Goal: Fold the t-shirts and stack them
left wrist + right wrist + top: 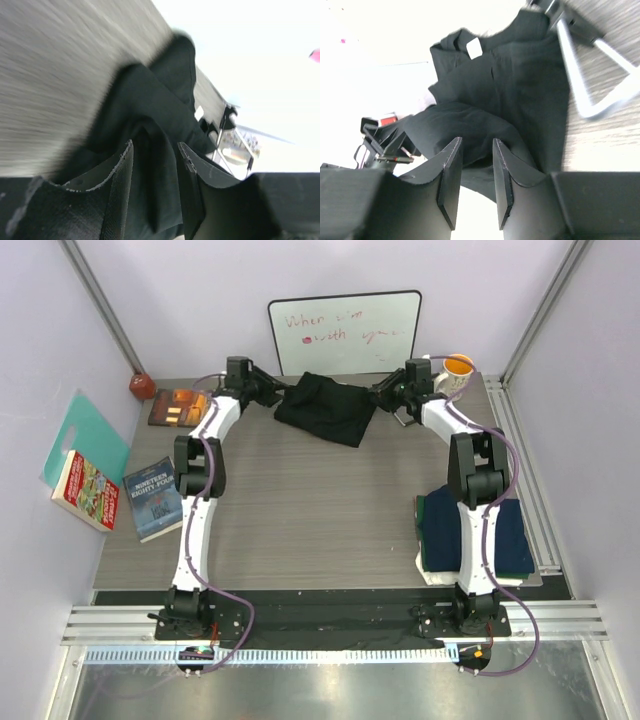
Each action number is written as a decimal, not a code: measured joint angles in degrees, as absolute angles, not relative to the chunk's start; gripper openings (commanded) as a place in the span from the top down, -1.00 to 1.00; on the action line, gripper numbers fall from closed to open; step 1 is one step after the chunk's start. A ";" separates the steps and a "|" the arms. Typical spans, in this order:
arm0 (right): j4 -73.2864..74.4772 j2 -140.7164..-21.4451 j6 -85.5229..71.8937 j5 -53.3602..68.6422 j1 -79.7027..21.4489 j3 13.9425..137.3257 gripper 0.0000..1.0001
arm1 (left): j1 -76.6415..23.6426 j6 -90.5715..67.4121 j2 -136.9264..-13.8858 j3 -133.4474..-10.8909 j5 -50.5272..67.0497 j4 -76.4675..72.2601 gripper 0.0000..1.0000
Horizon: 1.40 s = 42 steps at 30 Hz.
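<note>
The black t-shirt (325,408) lay crumpled at the far middle of the desk (300,520), just in front of a whiteboard (345,332), with both arms reaching to it from either side. The left end effector (155,145) sat at the shirt's left edge with its fingers moderately parted. A fold of the black cloth ran up through the gap, but nothing looked pinched. The right end effector (477,140) was at the shirt's right edge, also parted, with the cloth just beyond its tips and nothing held. The shirt's white neck label (474,48) faced up. A folded stack topped by a navy t-shirt (512,535) rested on the desk's near right side, beneath the right arm.
</note>
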State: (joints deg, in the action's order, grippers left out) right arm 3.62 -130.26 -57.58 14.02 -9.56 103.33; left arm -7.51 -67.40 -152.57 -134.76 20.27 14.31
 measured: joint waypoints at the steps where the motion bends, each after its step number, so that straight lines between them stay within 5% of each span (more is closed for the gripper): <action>1: 3.51 -130.26 -57.63 13.78 -9.37 103.35 0.28 | -6.83 -67.13 -152.22 -134.47 19.99 14.33 0.17; 13: 4.67 -130.13 -55.64 13.76 -8.62 103.63 0.41 | -1.41 -63.40 -143.98 -128.77 19.90 13.52 0.29; 27: 16.80 -132.25 -42.92 16.21 -16.80 121.12 0.53 | -16.51 -56.51 -142.87 -125.16 27.22 13.96 0.42; 42: 22.04 -146.15 -40.86 12.86 -16.36 125.36 0.59 | -14.85 -53.30 -143.17 -117.62 27.46 13.76 0.46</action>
